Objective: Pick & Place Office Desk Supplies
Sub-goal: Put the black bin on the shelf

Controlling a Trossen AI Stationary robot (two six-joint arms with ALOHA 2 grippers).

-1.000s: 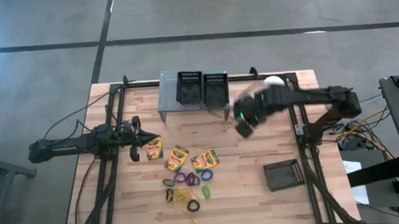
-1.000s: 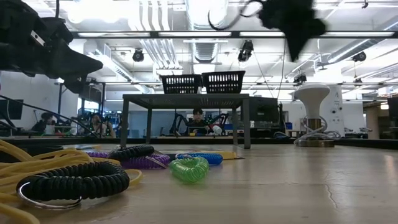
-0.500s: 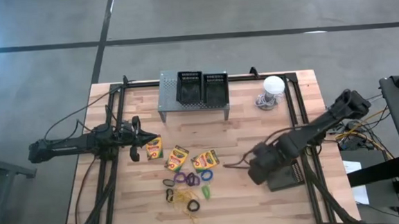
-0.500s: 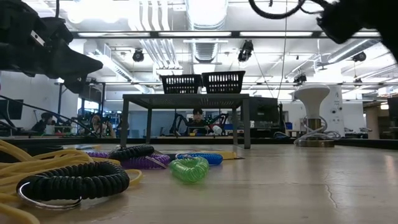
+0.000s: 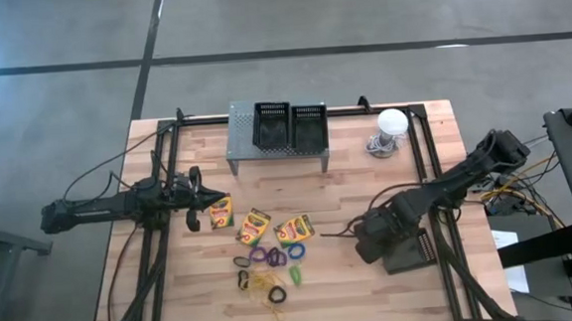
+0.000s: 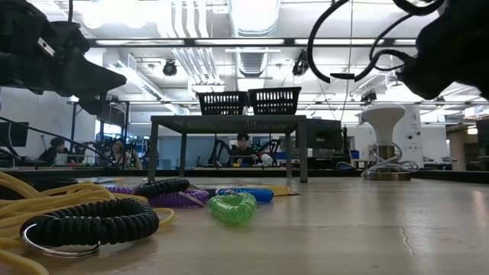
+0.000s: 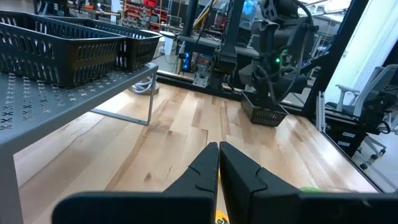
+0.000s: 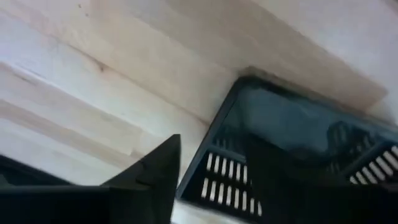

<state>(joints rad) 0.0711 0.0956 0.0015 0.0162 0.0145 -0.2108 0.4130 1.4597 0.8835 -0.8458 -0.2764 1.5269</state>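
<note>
Basket (image 8: pixel 292 155) number three sits apart from the grey stand (image 5: pixel 278 146), and the right gripper (image 5: pixel 378 238) has its spread fingers (image 8: pixel 149 171) straddling the basket's wall; left gripper (image 5: pixel 197 199) is clenched by the crayon boxes (image 5: pixel 253 223).

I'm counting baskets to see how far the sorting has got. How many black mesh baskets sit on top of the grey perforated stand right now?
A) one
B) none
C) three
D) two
D: the high view shows two black mesh baskets side by side on the grey perforated stand, while the third basket rests on the table under the right gripper.
</note>
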